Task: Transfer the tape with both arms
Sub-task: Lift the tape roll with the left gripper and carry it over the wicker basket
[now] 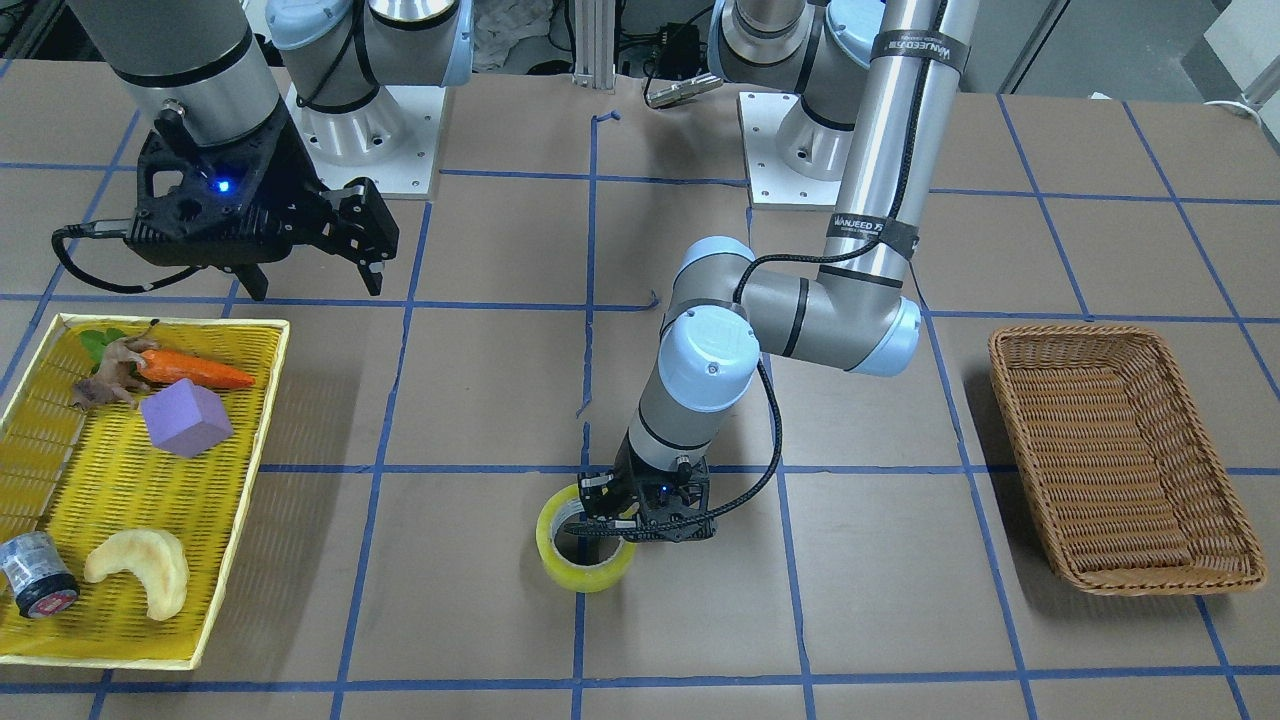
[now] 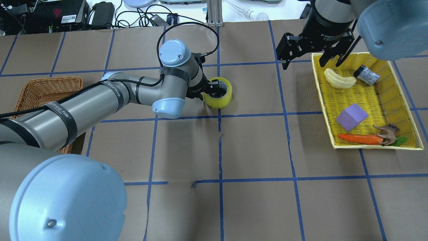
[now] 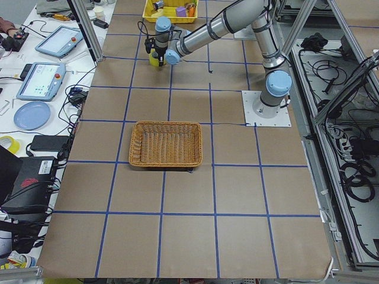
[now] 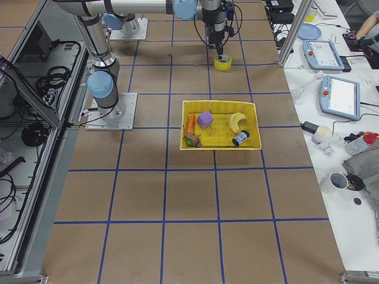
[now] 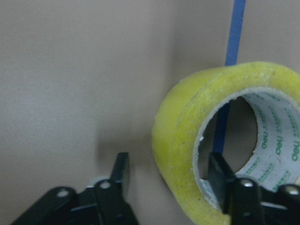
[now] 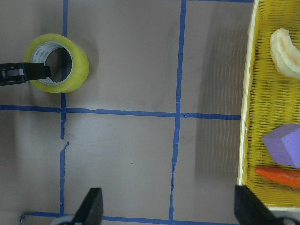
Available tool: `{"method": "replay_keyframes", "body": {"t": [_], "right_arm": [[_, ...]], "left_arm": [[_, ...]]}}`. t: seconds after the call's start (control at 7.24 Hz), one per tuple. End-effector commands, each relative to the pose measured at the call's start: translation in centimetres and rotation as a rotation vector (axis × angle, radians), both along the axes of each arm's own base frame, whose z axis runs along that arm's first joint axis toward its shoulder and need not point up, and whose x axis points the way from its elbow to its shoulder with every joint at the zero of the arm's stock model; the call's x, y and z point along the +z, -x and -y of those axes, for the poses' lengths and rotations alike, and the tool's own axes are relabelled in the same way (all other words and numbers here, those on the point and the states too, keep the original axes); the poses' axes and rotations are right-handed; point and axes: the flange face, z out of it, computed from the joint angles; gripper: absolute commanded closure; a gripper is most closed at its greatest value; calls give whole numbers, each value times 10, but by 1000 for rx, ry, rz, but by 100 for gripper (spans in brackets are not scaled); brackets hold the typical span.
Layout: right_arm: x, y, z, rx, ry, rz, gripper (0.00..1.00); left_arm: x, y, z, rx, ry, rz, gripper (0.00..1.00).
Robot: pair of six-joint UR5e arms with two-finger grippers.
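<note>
The tape [image 1: 585,575], a wide yellow roll with a grey-white core, stands on its flat side on the brown table near a blue grid line. It also shows in the overhead view [image 2: 219,100] and the right wrist view [image 6: 79,70]. My left gripper [image 1: 600,525] is down at the roll, half open and closing. In the left wrist view one finger [image 5: 220,180] is inside the core and the other [image 5: 119,173] is outside, a little apart from the tape [image 5: 183,140]. My right gripper [image 2: 312,62] is open and empty, held high beside the yellow tray.
A yellow mesh tray [image 2: 374,100] holds a carrot [image 2: 359,139], a purple block [image 2: 351,116], a pale curved piece [image 2: 339,80], a toy animal and a dark cylinder with a red end [image 1: 35,575]. A brown wicker basket [image 1: 1120,460] stands on the left arm's side.
</note>
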Motion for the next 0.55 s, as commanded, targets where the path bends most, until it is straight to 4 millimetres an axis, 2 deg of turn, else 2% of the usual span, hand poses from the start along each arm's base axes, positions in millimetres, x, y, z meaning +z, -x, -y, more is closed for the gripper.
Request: {"method": "replay_keyframes", "body": {"t": [0.0, 0.14, 0.28, 0.41], "right_arm": [[0, 0, 0, -1, 0, 0, 0], [0, 0, 0, 1, 0, 0, 0], [0, -1, 0, 1, 0, 2, 0], [0, 0, 0, 0, 0, 0, 0]], "left_arm": [[26, -2, 0, -50, 43, 6, 100], [40, -10, 2, -49, 37, 23, 100], [73, -35, 17, -77, 51, 42, 100], [108, -86, 34, -129, 31, 70, 100]]}}
